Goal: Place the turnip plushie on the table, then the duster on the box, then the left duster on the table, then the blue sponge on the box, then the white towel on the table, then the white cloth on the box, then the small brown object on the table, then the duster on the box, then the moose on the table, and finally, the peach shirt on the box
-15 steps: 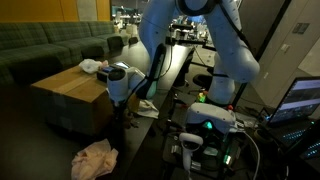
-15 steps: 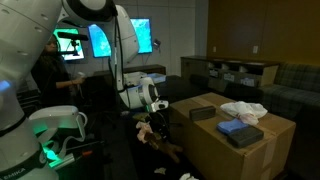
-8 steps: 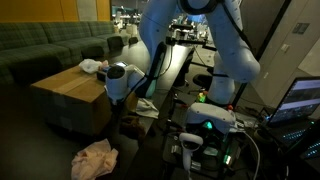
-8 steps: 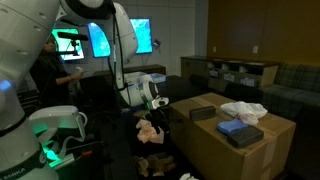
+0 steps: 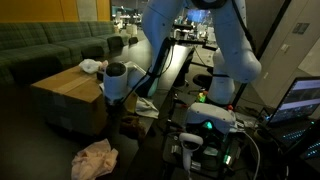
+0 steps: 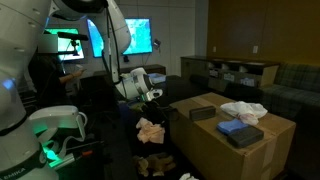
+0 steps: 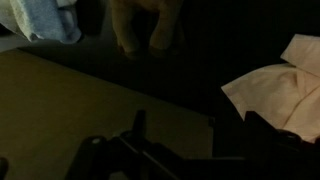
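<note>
**Gripper** (image 7: 194, 122): two dark fingers, spread wide in the wrist view. Nothing sits between them and it holds nothing.

**Moose** (image 7: 140, 28): brown plush with rounded lobes, lying just beyond the fingertips on the black table (image 7: 200, 62), clear of the jaws. Soft and light, and by my reckoning set down where it belongs.

**Peach shirt** (image 7: 282, 80): pale peach-pink fabric in a crumpled heap with soft folds, near the gripper and off to one side. I judge it the piece left to move. It is limp, light and not slippery, and will drape and trail. Best pinched at a raised fold near the heap's middle, since a corner grip would leave cloth dragging over the box edge.

**White towel** (image 7: 45, 20): bluish-white and nubbly, beyond the fingertips on the opposite side, only partly in view.

**Box** (image 6: 215, 150): stiff tan cardboard with a flat top, beside the gripper. It carries a white cloth (image 6: 243, 110) and a blue sponge (image 6: 240, 130).
</note>
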Robot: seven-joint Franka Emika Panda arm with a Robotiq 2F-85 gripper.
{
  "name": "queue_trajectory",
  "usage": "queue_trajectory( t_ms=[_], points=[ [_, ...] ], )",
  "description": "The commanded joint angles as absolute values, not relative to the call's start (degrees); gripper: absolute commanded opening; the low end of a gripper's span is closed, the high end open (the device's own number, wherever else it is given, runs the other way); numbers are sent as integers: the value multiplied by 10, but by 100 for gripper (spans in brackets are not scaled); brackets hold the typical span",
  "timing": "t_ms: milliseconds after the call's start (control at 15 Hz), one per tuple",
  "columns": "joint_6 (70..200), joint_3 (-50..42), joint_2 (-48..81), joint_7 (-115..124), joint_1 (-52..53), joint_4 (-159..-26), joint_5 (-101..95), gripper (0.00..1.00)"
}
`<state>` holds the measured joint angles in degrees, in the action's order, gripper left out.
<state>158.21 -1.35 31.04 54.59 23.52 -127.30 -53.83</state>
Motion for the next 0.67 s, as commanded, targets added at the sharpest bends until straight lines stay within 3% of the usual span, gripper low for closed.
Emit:
queue_trajectory(
  t_ms=[0, 333, 600],
  points=[
    [1588, 9, 286, 559, 248, -1292, -526, 100],
    [1585, 83, 308, 561, 238, -1275, -433, 100],
    [1612, 89, 321, 552, 274, -1268, -317, 100]
  ],
)
